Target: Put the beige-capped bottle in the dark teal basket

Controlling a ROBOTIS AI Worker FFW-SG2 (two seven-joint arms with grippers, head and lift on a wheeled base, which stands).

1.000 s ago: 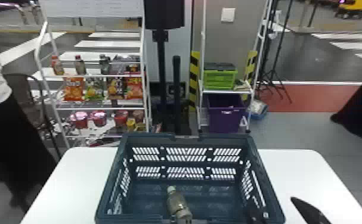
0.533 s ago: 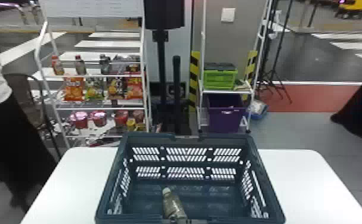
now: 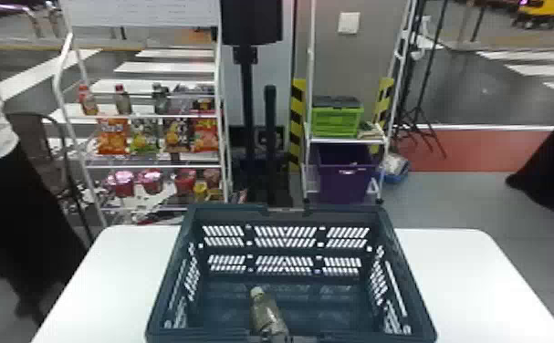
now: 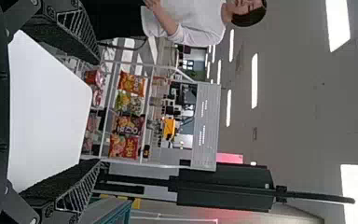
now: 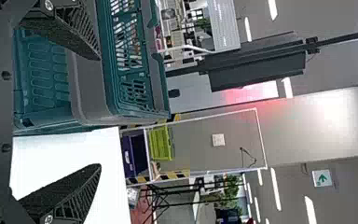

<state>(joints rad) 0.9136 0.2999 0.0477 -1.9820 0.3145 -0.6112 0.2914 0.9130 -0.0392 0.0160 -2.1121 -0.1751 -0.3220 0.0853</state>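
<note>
The beige-capped bottle (image 3: 269, 317) lies tilted inside the dark teal basket (image 3: 342, 213), near its front wall, the cap pointing toward the back; its lower end is cut off by the view's edge. My right gripper (image 5: 98, 112) stands open with nothing between its fingers in the right wrist view, beside the end of the basket (image 5: 156, 88), one finger over the basket's side and the other over the table. In the left wrist view my left gripper (image 4: 98, 112) is open and holds nothing, with the white table beyond it.
The basket stands on a white table (image 3: 458, 273) with bare surface on both sides. Behind it are a snack rack (image 3: 152, 162), a black post and a shelf with a green crate (image 3: 336, 121) and a purple bin (image 3: 346, 180).
A second ago my right gripper's fingers showed by the basket's right front side in the head view; they have left that spot. The bottle has shifted slightly left inside the basket.
</note>
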